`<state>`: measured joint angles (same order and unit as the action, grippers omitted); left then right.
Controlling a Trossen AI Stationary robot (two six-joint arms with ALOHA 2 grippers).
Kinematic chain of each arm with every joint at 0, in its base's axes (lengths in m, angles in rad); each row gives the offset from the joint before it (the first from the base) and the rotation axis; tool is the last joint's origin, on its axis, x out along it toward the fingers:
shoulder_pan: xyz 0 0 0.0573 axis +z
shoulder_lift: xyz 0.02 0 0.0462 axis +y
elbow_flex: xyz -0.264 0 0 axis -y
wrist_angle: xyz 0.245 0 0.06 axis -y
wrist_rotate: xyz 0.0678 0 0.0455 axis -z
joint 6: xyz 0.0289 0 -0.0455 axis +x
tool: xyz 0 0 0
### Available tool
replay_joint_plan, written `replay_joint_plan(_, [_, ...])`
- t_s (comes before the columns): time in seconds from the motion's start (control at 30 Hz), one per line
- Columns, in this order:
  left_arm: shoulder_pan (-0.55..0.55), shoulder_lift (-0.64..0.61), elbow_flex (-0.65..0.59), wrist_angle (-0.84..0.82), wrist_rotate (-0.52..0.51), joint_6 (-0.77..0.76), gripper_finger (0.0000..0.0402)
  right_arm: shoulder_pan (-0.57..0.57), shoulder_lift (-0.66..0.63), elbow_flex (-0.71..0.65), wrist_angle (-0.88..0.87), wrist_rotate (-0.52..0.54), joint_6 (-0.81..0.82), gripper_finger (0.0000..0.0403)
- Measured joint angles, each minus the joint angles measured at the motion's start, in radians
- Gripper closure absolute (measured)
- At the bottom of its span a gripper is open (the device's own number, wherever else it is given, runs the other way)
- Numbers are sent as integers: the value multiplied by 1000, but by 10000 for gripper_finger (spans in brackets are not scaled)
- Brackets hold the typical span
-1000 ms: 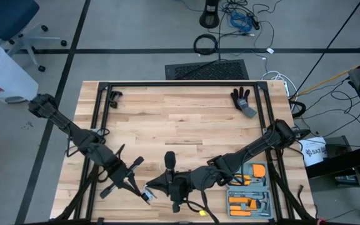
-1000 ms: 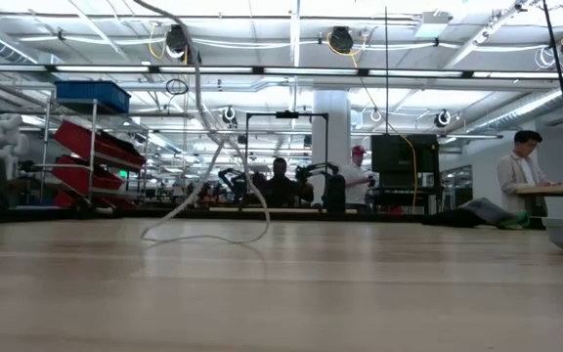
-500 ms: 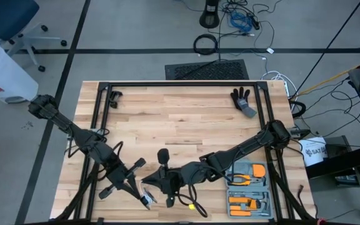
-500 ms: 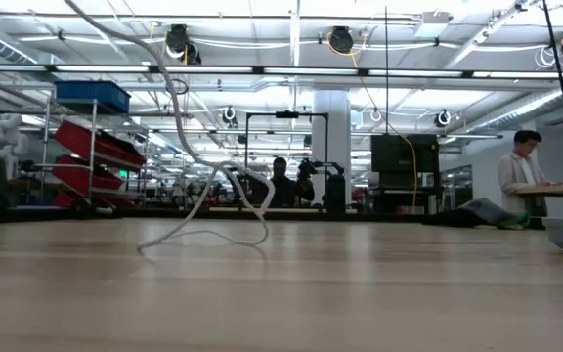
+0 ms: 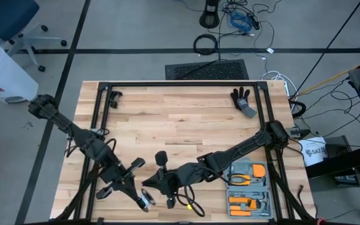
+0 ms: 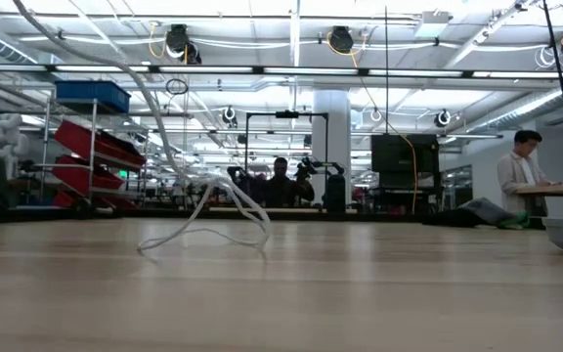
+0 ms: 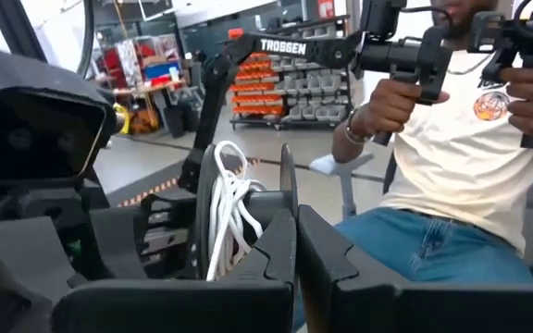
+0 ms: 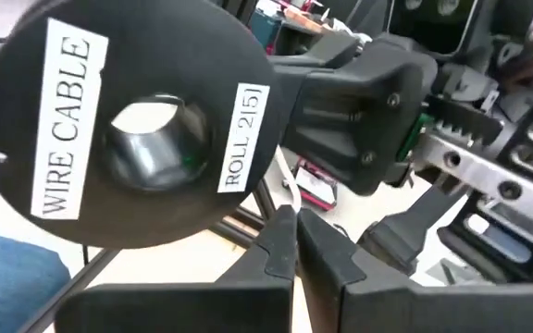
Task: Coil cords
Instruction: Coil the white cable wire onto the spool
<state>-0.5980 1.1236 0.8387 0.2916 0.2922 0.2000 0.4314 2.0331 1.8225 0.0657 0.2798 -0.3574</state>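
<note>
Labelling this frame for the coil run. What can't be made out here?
- High view: the reel is tiny and half hidden between the left gripper and right gripper; the cord cannot be traced there.
- Low view: the cord runs off the top edge; neither gripper nor reel shows.
- Left wrist view: the reel is edge-on, so how much cord is wound is unclear.
- Right wrist view: the reel face fills the upper left, and some cord shows running down to the fingertips; whether the shut fingers pinch cord cannot be told.

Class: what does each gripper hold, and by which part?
Left gripper clamps the black reel by its rim. Right gripper is shut; whether it pinches the white cord cannot be told.
</note>
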Motion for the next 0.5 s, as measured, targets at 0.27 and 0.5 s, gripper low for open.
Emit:
replay_joint_plan(0.27, [0,-24,0,39,-32,25,400,0,-1,0,-82,-51,69,403])
replay_joint_plan(0.5, [0,-68,-1,23,-132,22,400,0,-3,0,-111,-73,93,403])
